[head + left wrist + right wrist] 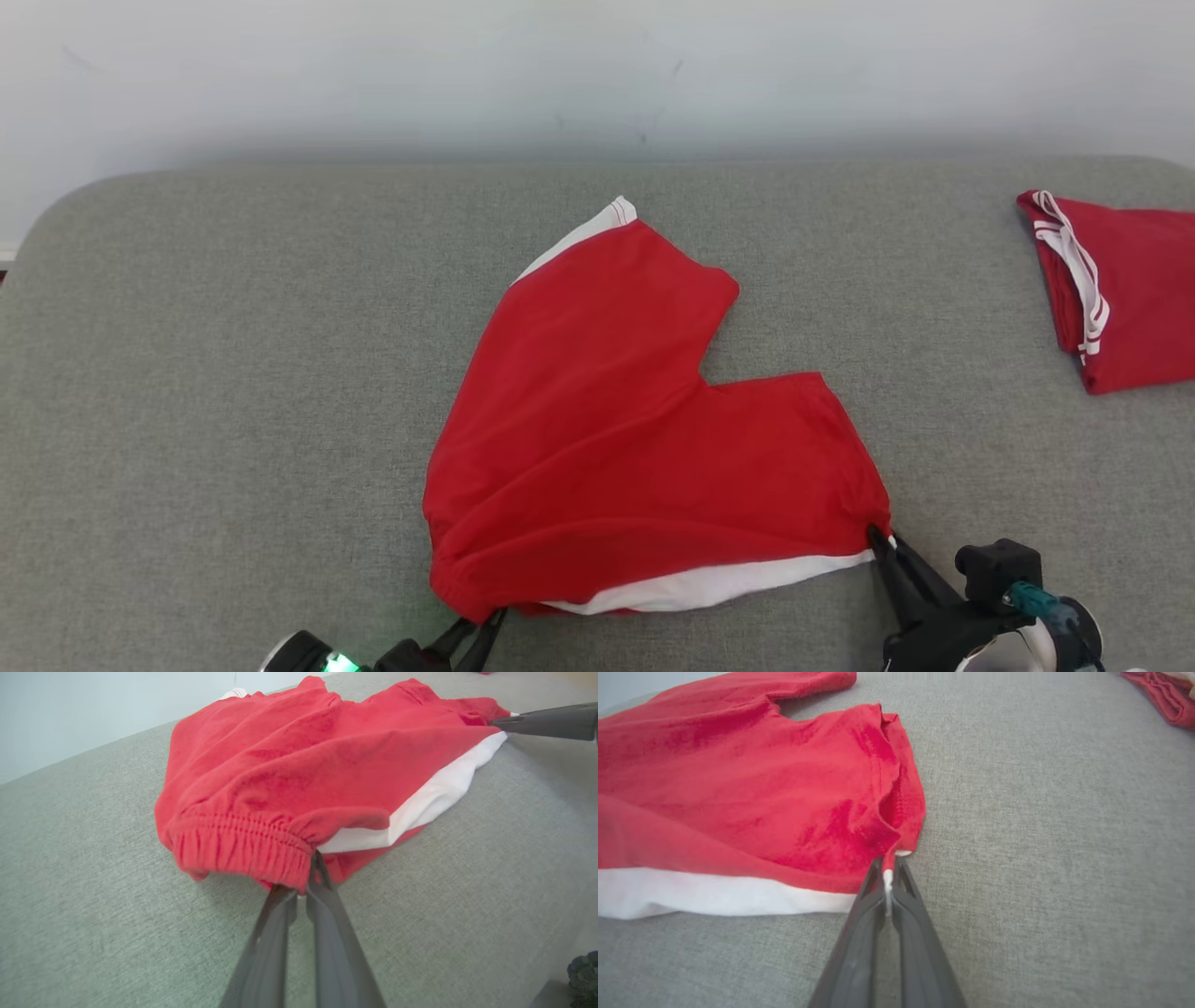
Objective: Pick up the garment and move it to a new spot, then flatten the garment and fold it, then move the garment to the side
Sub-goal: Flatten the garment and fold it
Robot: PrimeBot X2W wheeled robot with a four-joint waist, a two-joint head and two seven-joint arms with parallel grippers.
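Note:
The garment (pixel 616 429) is a pair of red shorts with white side panels, spread on the grey table with one leg pointing away from me and the other to the right. My left gripper (pixel 487 618) is shut on the gathered elastic waistband corner (pixel 261 847) at the near left. My right gripper (pixel 879 537) is shut on the near right corner, where red cloth meets the white strip (pixel 889 870). In the left wrist view the right gripper's fingers (pixel 546 721) come in from the upper right to the garment's (pixel 303 760) near right corner. The cloth (pixel 738 798) lies on the table between the two grips.
A second red garment with white trim (pixel 1116 289) lies folded at the table's right edge, also seen as a red edge (pixel 1162 695) in the right wrist view. The grey padded table (pixel 233 373) ends at a pale wall behind.

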